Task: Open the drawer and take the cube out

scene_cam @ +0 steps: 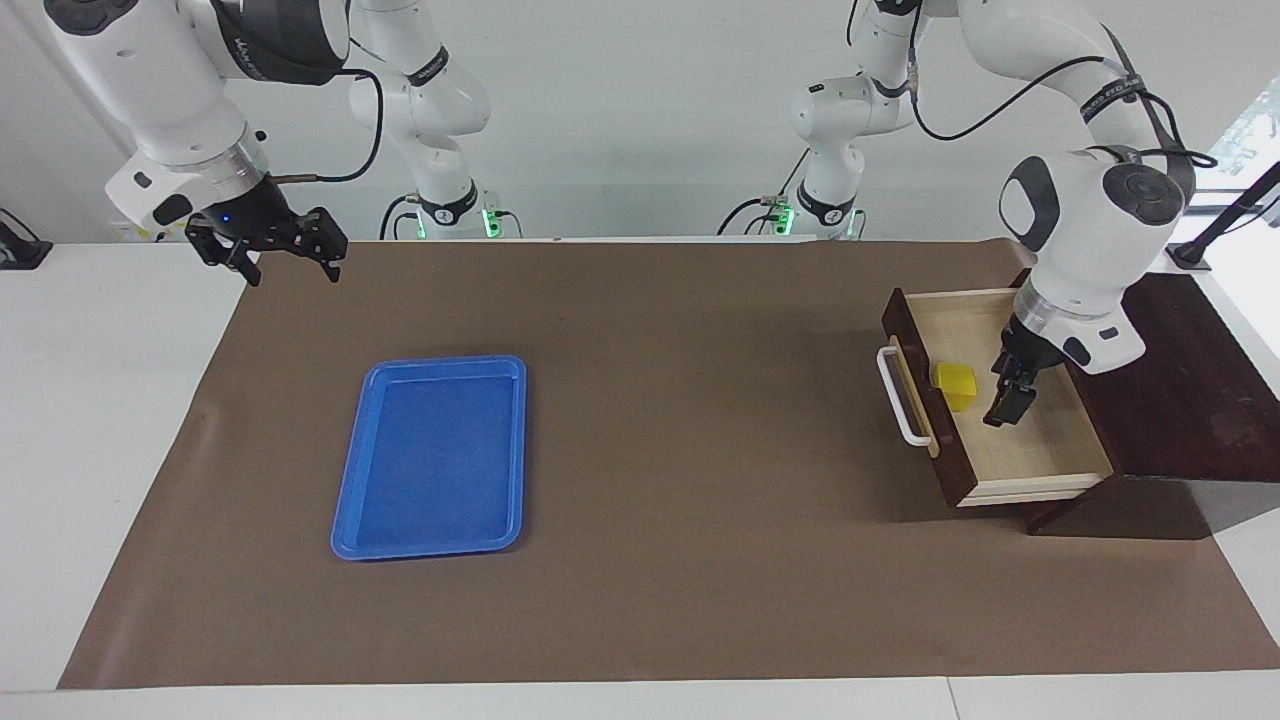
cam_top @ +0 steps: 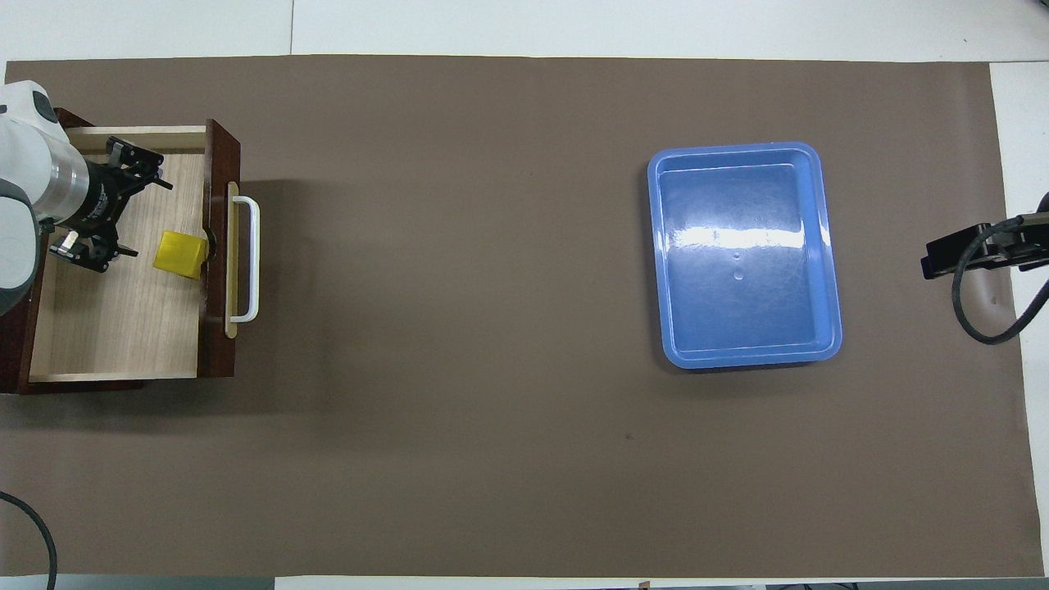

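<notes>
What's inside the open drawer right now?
The drawer holds one yellow cube against its front panel, and the left claw hangs above the drawer near it. The arm hides part of the floor.

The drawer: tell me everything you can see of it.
The drawer is pulled well out of its dark wooden box at the left arm's end of the table. It has a dark brown front with a white bar handle on a tan strip, and a pale light-wood interior. The yellow cube rests inside, close against the front panel. The left gripper hangs over the interior beside the cube, not touching it. Nothing else lies in the drawer.
</notes>
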You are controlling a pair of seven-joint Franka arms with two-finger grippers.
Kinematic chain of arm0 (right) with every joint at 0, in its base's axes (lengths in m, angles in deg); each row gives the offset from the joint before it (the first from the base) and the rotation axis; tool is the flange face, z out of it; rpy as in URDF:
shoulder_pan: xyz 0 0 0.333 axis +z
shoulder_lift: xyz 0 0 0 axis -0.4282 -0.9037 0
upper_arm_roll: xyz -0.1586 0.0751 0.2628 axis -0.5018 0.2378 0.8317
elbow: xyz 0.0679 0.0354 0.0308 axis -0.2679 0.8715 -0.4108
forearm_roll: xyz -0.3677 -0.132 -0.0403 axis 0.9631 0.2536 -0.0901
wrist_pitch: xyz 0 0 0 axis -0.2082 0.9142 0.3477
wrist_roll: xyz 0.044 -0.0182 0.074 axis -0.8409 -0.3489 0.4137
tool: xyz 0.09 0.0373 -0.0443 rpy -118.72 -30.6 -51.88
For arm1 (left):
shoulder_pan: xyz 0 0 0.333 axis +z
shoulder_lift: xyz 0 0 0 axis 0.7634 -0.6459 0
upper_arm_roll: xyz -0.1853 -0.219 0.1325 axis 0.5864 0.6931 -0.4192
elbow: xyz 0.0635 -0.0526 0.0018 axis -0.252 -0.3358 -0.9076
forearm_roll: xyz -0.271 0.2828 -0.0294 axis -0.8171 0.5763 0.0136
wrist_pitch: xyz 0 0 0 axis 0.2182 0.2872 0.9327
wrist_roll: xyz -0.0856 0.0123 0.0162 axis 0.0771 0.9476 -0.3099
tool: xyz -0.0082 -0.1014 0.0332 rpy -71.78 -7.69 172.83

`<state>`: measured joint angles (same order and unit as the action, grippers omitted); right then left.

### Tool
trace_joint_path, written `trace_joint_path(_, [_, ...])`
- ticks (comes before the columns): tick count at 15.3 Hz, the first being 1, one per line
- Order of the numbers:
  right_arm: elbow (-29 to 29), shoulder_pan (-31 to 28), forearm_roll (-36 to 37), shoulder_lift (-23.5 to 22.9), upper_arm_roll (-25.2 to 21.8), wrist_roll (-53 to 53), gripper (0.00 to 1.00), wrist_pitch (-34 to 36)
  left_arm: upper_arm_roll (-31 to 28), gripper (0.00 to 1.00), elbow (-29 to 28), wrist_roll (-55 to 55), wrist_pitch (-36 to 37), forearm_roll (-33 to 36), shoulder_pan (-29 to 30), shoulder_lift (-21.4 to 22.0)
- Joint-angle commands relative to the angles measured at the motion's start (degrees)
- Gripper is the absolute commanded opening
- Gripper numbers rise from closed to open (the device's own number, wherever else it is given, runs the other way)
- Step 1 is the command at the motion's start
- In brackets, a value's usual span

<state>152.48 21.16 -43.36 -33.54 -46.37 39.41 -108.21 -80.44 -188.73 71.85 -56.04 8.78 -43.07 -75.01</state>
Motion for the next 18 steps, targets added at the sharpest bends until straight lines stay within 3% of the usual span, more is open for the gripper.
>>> trace_joint_path(1, [2.05,-1.08,-0.82,1.13,0.67,-0.85,1.0,-0.61,0.46,1.0,-4.72,6.4,-1.67,-0.87,0.87,3.11])
trace_joint_path(7, [5.3,-0.21,-2.67,2.62,0.76,-11.19,1.0,-1.4,0.54,1.0,-8.86,8.78,-2.11,-0.87,-0.45,5.14])
trace_joint_path(8, [5.74,-0.03,-2.93,2.97,0.93,-13.22,1.0,-1.66,0.54,0.94,-8.86,8.86,-2.28,-0.87,-0.37,5.05])
trace_joint_path(9, [6.53,0.06,-3.28,3.24,1.11,-15.07,1.0,-2.62,0.46,0.6,-8.86,8.69,-2.28,-0.87,-0.19,5.05])
trace_joint_path(10, [7.32,0.06,-3.89,3.59,1.37,-16.83,1.0,-3.33,0.54,0.19,-8.86,8.51,-2.2,-0.87,0.16,4.96])
trace_joint_path(11, [8.11,0.15,-4.34,4.02,1.46,-17.98,1.0,-3.77,0.54,0.0,-8.78,8.08,-2.2,-0.87,0.25,4.96])
trace_joint_path(14, [10.4,2.34,-5.13,4.65,1.46,-25.61,1.0,-5.53,0.54,0.0,-6.68,8.42,-0.53,-0.96,0.25,4.26])
trace_joint_path(18, [10.4,6.38,-11.01,2.89,1.46,-44.57,1.0,-5.97,0.63,0.0,3.33,8.6,9.73,-2.18,-0.54,1.45])
